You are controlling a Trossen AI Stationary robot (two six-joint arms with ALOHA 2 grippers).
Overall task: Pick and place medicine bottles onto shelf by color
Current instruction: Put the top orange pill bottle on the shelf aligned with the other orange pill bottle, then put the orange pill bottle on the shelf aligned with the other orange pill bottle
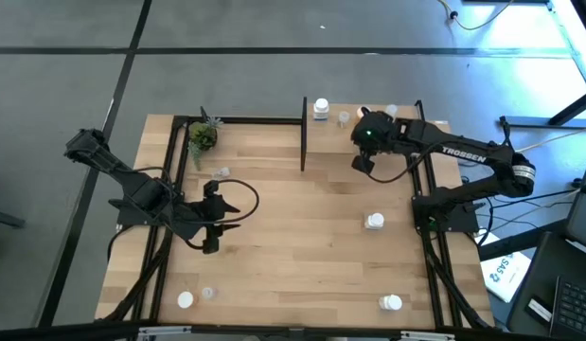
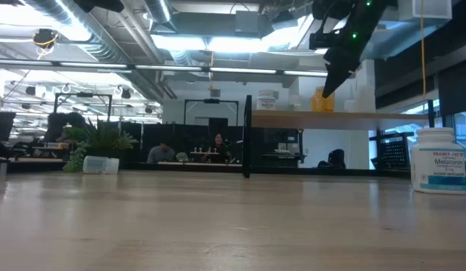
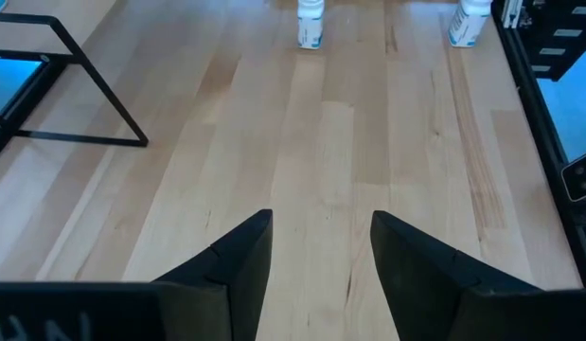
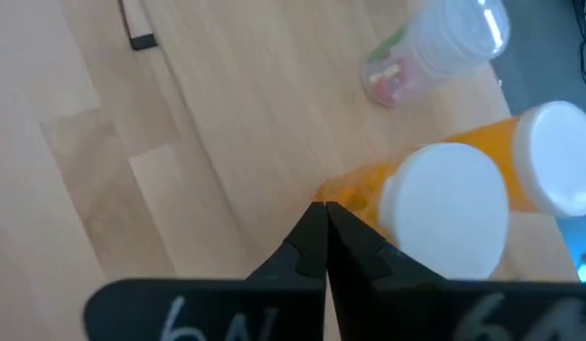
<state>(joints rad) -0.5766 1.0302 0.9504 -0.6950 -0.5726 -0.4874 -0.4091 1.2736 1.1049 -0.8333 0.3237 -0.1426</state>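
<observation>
Orange bottles [image 4: 444, 213] beside right jaws.

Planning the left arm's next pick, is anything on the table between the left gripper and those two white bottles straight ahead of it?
Nothing visible. The left gripper is open, and only bare table lies between it and the two white bottles.

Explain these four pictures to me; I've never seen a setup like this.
Two dark robot arms work at a wooden table. One picture looks straight down, one looks level across the tabletop, and two come from cameras on the wrists. The left claw waits open over bare wood. The right claw is shut and holds nothing, up at the raised shelf beside two orange bottles and a clear bottle. White bottles stand about the table, with a small plant at a corner.
</observation>
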